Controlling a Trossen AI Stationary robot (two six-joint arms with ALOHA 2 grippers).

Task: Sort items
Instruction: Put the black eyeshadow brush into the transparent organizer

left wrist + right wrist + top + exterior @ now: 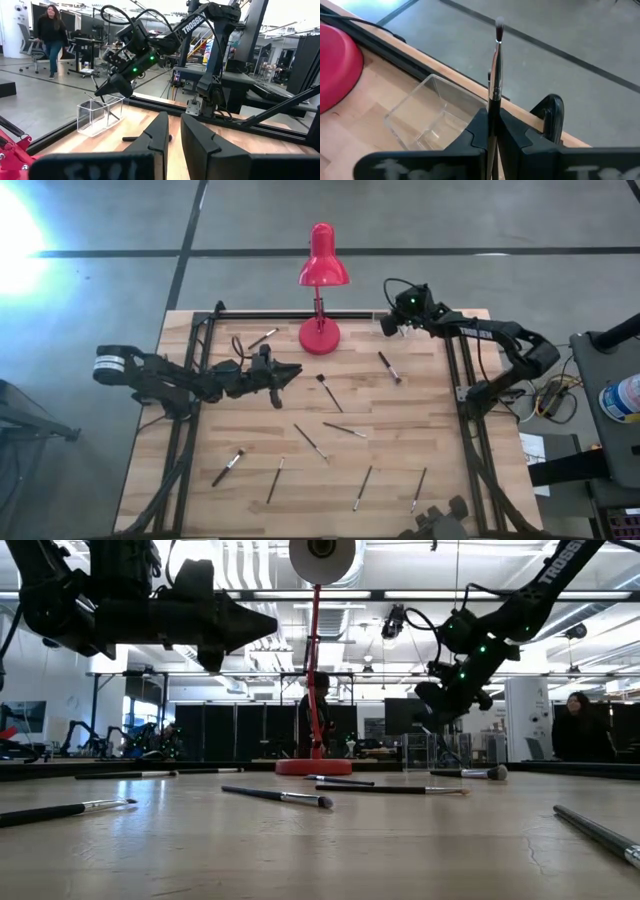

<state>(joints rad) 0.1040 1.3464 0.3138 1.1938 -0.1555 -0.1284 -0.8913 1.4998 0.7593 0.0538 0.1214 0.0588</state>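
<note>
Several thin brushes lie flat and scattered on the wooden table [420, 415], among them ones at the centre [329, 392], far right [390, 367] and near left [228, 467]. My right gripper [492, 117] is at the far right corner, slanting down over a clear box [427, 120], and is shut on a dark-handled brush [496, 65]. My left gripper [175, 137] hovers level above the table's left middle [290, 372]. Its fingers stand a narrow gap apart, with nothing between them. My right gripper pinches the brush's dark handle [493, 102] between its two fingers, just behind the silvery ferrule. The brush runs across the fingers, bristle tip [499, 22] pointing up. Its handle end reaches down into the clear box.
A red desk lamp [322, 270] stands with its round base [319, 336] at the far middle. Black rails run along the table's left and right sides [462, 380]. A brush [145, 138] lies on the table ahead of my left gripper. People are in the room beyond.
</note>
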